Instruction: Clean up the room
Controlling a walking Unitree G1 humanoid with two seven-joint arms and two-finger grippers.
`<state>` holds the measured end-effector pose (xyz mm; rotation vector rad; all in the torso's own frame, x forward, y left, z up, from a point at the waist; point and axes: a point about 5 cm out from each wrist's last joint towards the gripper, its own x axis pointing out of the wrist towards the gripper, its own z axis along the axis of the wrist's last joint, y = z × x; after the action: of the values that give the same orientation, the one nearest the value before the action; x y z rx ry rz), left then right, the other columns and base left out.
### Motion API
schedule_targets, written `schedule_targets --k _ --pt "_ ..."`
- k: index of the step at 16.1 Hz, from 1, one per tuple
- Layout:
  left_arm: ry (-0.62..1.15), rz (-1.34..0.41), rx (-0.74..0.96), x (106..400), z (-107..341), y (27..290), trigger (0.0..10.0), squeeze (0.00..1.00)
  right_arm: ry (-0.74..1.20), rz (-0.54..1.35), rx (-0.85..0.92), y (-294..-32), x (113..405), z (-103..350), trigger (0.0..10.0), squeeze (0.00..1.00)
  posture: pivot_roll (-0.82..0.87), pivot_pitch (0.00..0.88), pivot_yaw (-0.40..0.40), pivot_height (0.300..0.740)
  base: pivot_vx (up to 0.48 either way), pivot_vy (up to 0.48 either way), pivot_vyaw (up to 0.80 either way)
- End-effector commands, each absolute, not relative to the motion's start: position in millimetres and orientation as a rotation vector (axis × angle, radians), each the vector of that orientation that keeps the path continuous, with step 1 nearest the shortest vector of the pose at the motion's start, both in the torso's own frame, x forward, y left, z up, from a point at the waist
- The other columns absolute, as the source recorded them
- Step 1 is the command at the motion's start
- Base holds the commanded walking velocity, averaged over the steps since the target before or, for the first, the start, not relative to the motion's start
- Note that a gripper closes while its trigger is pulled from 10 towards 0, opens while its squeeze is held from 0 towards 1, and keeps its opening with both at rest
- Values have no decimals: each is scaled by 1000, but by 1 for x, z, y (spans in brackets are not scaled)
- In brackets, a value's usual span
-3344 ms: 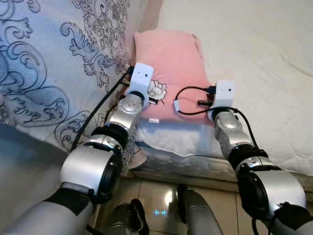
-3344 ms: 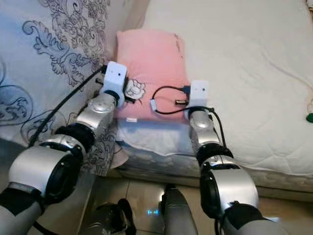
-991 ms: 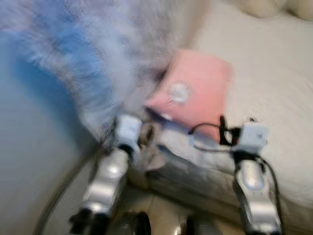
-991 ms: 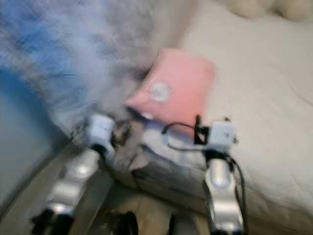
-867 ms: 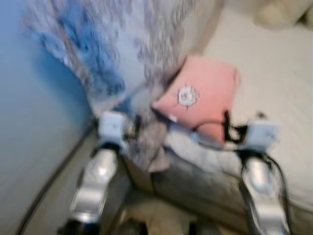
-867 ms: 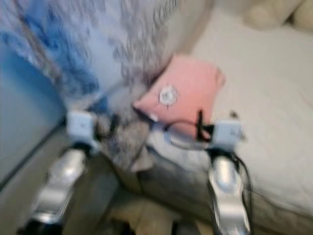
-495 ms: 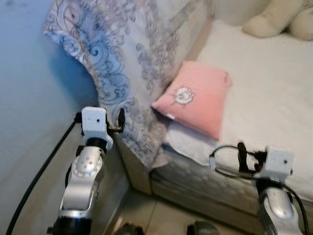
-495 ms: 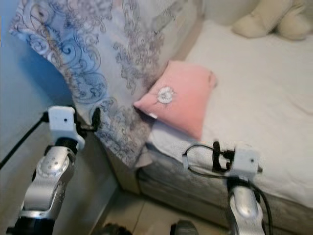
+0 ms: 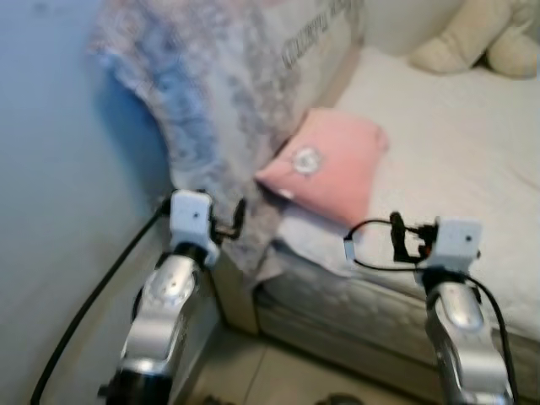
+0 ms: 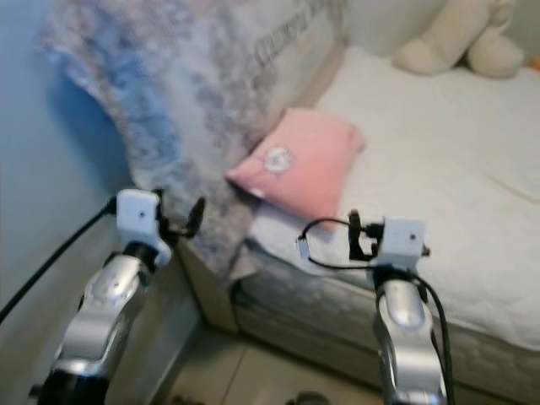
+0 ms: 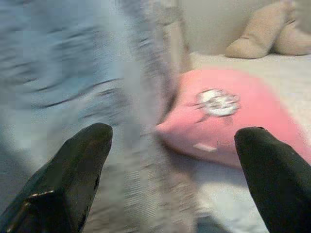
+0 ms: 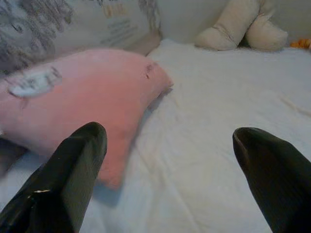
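A pink pillow (image 9: 325, 173) with a small white patch lies on the near left corner of the white bed (image 9: 472, 152). A grey and blue patterned blanket (image 9: 228, 101) hangs down over the bed's left end, beside the pillow. My left gripper (image 11: 172, 133) is open and empty, held raised at the blanket's hanging edge, short of the pillow (image 11: 233, 121). Over the bed's front edge, my right gripper (image 12: 167, 131) is also open and holds nothing, with the pillow (image 12: 73, 102) ahead of it and apart from it.
A beige plush toy (image 9: 481, 42) sits at the far end of the bed against the wall. A small orange thing (image 12: 301, 42) lies beside it. A blue-grey wall (image 9: 51, 211) stands close on my left. Tiled floor (image 9: 253, 380) runs along the bed's front.
Both grippers have come back off the pillow, which stays on the bed. The view has pulled back and risen. My left arm now stands beside the bed at the blanket.
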<state>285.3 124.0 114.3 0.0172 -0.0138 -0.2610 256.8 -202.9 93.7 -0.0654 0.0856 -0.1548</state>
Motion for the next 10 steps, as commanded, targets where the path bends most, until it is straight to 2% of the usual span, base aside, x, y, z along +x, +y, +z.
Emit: schedule_targets --k 1,6,10 --pt "-23 -284 35 291 116 121 10000 0 88 -144 -88 -197 259 91 10000 0 -184 0 69 723 255 -405 0" --pt "-13 -274 52 301 113 125 10000 0 69 -148 -121 -198 260 88 10000 0 -200 0 80 723 293 -377 -663" --pt "-16 -288 58 305 110 120 10000 0 35 -135 -128 -194 266 92 10000 0 -205 0 79 723 317 -356 0"
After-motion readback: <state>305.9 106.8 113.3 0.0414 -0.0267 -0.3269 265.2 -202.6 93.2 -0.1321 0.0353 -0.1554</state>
